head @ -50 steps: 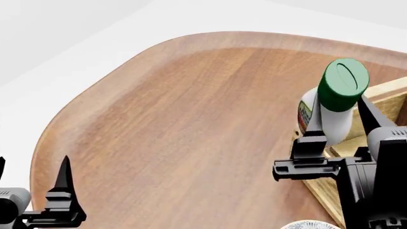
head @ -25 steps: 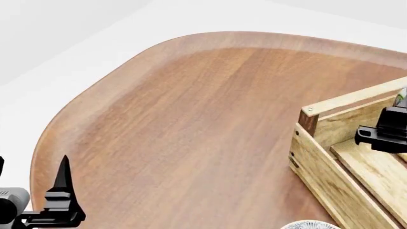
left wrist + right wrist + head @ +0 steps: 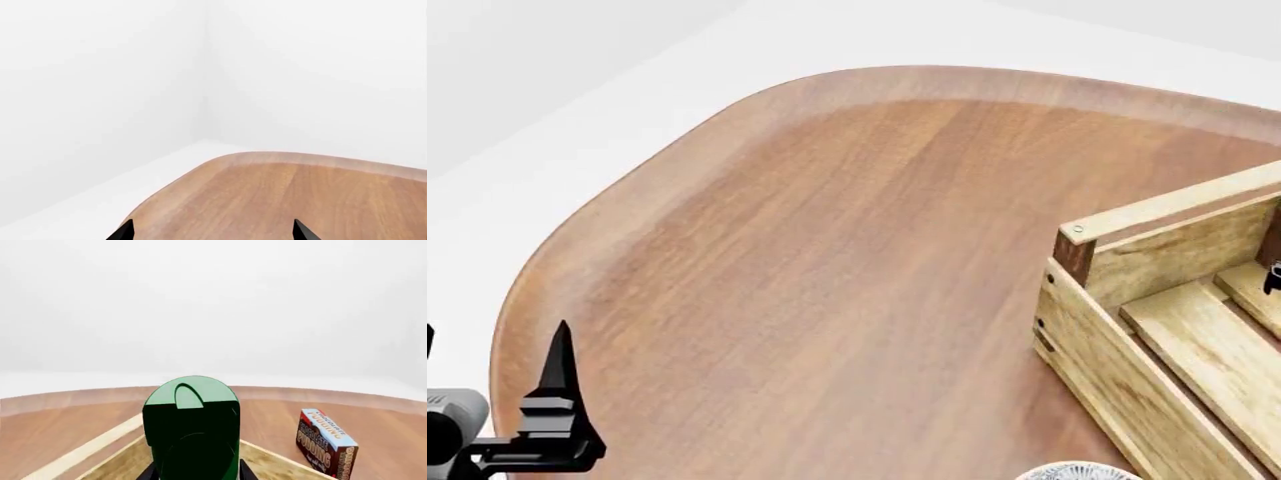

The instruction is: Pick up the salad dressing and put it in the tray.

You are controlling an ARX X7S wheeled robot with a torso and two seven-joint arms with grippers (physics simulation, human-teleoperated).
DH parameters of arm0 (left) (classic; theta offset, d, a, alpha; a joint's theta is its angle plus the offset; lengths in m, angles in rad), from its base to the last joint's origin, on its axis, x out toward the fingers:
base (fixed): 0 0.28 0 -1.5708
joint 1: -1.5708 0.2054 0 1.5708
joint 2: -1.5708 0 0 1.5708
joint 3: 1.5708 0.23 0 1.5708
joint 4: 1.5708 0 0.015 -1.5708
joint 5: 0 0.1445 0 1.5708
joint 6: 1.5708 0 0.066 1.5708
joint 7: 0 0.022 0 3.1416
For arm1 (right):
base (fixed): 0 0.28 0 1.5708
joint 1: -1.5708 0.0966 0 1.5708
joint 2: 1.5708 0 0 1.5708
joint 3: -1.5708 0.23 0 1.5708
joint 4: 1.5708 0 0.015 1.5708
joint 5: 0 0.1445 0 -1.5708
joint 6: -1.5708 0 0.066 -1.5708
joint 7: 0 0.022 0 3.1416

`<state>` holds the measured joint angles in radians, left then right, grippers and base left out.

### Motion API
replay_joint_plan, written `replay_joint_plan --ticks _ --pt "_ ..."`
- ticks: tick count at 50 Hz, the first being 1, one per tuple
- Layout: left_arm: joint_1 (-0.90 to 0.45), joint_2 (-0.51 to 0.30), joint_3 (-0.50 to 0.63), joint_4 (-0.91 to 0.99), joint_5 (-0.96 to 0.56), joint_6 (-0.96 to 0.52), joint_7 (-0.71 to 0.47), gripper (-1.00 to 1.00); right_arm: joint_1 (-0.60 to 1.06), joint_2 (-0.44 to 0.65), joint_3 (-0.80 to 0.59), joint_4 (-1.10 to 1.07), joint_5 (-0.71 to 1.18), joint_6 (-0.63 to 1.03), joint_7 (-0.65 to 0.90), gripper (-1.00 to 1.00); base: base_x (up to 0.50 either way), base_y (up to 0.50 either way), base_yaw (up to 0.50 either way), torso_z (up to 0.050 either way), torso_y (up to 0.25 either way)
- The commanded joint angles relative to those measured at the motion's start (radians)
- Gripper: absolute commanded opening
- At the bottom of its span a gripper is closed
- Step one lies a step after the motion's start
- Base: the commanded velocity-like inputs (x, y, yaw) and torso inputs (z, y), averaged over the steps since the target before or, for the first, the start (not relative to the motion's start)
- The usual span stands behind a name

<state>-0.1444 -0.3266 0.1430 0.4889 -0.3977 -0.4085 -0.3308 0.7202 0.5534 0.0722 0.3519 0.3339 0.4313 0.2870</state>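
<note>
The salad dressing (image 3: 191, 425) fills the right wrist view: a bottle with a round green cap, seen from its top end. My right gripper (image 3: 197, 474) is shut on it, with a dark finger against each side. Under the bottle lies the tray (image 3: 87, 452), a light-wood crate. In the head view the tray (image 3: 1121, 300) sits at the right edge, showing its slatted floor and a dark corner post; the bottle is out of that view. My left gripper (image 3: 213, 232) stands open over the bare table with nothing in it, and one of its fingers (image 3: 558, 385) shows low on the left.
A red-and-blue chocolate pudding box (image 3: 325, 442) stands on the table beyond the tray. The rim of a patterned bowl (image 3: 1074, 470) shows at the head view's bottom edge. The rounded wooden table (image 3: 827, 260) ends at a curved far edge with white floor beyond.
My right gripper carried the bottle rightwards from the tray's near corner to over the tray, almost leaving the head view. The left arm has barely moved.
</note>
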Motion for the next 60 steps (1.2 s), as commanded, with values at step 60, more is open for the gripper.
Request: replay_joint_plan --ticks 60 --pt "0.005 -0.015 0.024 -0.020 0.001 0.030 -0.016 1.00 0.242 -0.103 0.180 0.957 -0.296 -0.429 -0.132 -1.00 0.00 0.00 0.00 0.000 0.001"
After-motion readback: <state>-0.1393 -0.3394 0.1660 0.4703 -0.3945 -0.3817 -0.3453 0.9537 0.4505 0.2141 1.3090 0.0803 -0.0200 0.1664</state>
